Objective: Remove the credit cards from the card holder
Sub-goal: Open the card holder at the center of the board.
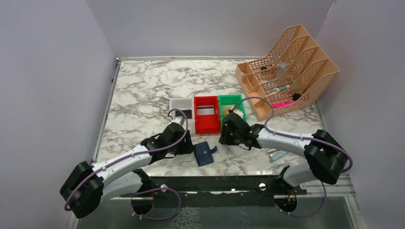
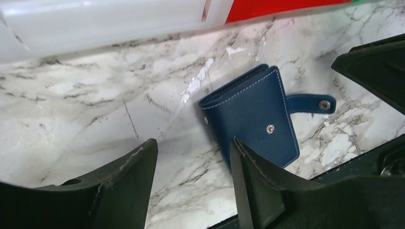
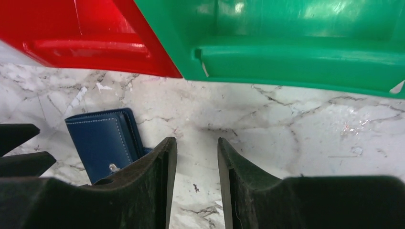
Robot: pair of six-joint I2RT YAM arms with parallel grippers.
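Note:
The card holder (image 1: 205,153), a navy folding wallet, lies folded on the marble near the front edge with its snap tab (image 2: 310,102) undone and sticking out. My left gripper (image 1: 189,146) hovers just left of it, open and empty (image 2: 192,143); its right finger overlaps the wallet's (image 2: 253,114) near corner in the left wrist view. My right gripper (image 1: 225,137) is to the wallet's (image 3: 100,138) upper right, open over bare marble (image 3: 196,140). A flat black credit card (image 1: 187,113) lies in the white tray, a pale card (image 1: 206,112) in the red bin, a tan one (image 1: 224,110) in the green bin.
The white tray (image 1: 179,103), red bin (image 1: 207,126) and green bin (image 1: 239,99) stand in a row just behind both grippers. A peach mesh organiser (image 1: 305,62) fills the back right. A small silver-blue object (image 1: 277,154) lies by the right arm.

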